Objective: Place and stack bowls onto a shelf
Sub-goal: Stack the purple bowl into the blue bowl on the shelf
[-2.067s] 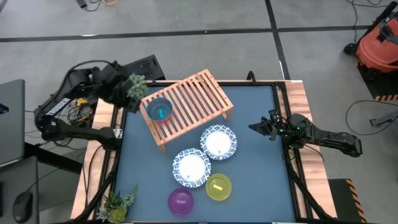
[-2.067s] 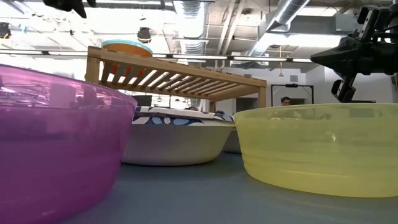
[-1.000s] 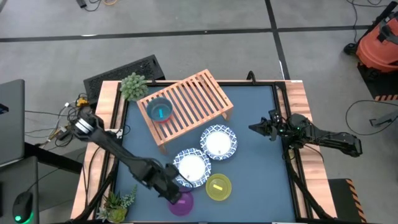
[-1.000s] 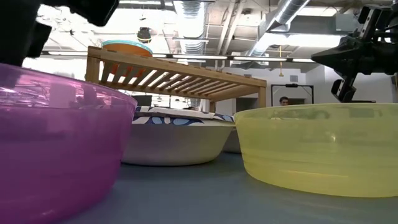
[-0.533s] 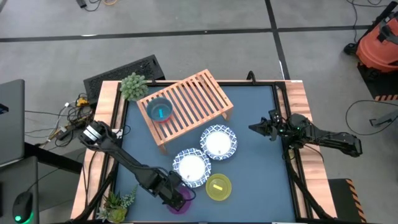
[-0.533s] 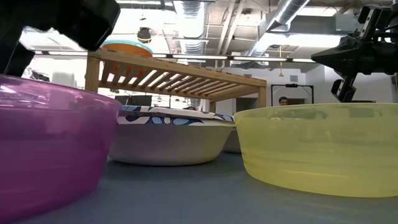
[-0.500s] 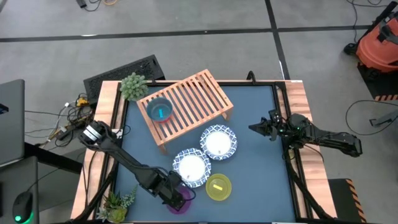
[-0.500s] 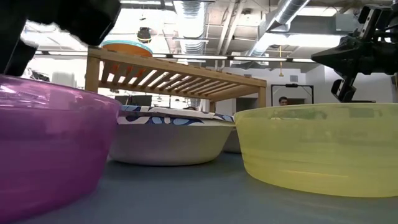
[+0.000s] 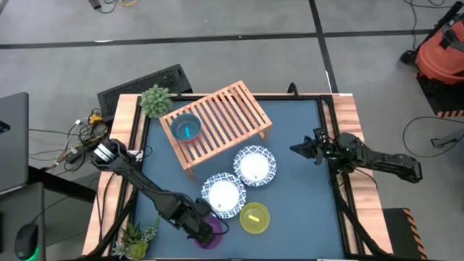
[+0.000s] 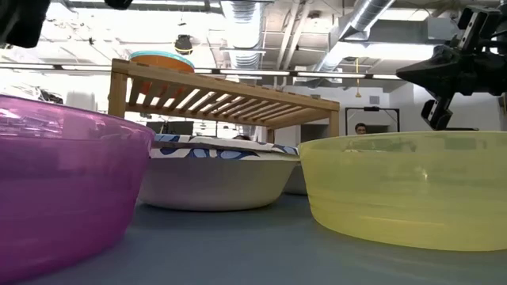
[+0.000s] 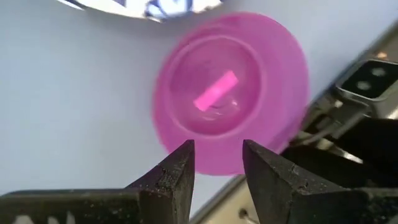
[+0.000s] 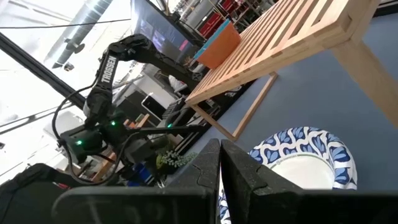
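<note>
Six bowls in all, two of them on the shelf (image 9: 221, 123) near its left end: cyan bowl (image 9: 186, 130) nested inside red bowl (image 9: 177, 137), only the red rim showing around it. Shelf set at an angle toward the far side of the table (image 9: 293, 192).

Other four down on the blue table top, in front of the shelf. Two white bowls with blue patterned rims side by side and touching: far white bowl (image 9: 254, 165) just in front of the shelf's right leg, near white bowl (image 9: 222, 194) closer to the front edge. Yellow bowl (image 9: 254, 218) just beside the near white one. Purple bowl (image 9: 215, 236) at the front edge, left of the yellow, resting flat with a pink slip (image 11: 216, 91) lying inside.

Left gripper (image 9: 206, 224) low over the purple bowl's left rim, arm stretched in from the table's left side. Fingers (image 11: 176, 172) part way apart, rim showing in the gap between them; contact with the rim impossible to tell.

Right gripper (image 9: 300, 148) waiting above the table's right edge, well away from every bowl, fingers pressed together and holding nothing.
</note>
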Robot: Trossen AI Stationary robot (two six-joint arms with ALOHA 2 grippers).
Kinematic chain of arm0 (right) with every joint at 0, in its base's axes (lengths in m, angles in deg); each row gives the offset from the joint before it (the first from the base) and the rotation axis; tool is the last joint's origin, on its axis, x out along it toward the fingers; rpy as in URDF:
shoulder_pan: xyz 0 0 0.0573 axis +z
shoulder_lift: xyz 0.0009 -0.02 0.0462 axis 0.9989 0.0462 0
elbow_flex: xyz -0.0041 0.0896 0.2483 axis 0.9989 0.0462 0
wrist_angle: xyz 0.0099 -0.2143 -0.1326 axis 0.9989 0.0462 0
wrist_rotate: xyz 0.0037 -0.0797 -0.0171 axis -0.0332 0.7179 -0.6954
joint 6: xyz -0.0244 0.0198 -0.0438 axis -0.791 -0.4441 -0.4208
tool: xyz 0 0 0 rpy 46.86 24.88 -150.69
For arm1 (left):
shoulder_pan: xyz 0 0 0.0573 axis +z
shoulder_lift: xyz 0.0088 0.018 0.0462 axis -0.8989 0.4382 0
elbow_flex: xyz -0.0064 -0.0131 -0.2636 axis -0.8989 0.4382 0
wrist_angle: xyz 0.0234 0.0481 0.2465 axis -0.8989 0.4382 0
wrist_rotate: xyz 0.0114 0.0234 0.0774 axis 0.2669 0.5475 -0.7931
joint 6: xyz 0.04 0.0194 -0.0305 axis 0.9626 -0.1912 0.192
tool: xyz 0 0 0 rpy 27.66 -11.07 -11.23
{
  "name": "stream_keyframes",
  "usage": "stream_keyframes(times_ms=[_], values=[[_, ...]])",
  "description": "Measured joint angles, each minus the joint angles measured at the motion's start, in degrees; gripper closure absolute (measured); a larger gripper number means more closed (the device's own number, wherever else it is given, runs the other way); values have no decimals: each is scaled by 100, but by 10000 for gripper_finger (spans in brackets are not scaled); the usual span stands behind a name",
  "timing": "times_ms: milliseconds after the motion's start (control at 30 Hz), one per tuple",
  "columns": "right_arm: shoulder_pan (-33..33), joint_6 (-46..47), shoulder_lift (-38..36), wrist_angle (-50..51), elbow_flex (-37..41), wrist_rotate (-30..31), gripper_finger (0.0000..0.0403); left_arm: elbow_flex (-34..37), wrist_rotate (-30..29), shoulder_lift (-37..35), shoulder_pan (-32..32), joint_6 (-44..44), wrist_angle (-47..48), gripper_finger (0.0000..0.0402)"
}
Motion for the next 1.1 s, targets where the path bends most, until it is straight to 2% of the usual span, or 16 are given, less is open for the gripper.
stream_keyframes(times_ms=[267,500,633,767,933,1100], values=[[0,1,0,-1,-2,0,361,-13,-640,25,-50,183,506,282],[0,3,0,-1,-2,0,361,348,-537,63,-48,348,361,238],[0,3,0,-1,-2,0,361,635,-280,59,-48,361,-214,212],[2,3,0,-1,-1,0,361,783,-269,62,-48,302,-411,206],[0,-2,-2,-1,0,2,361,854,-276,61,-46,103,-182,242],[0,-32,0,-2,-2,4,361,852,-344,61,-46,80,-350,328]])
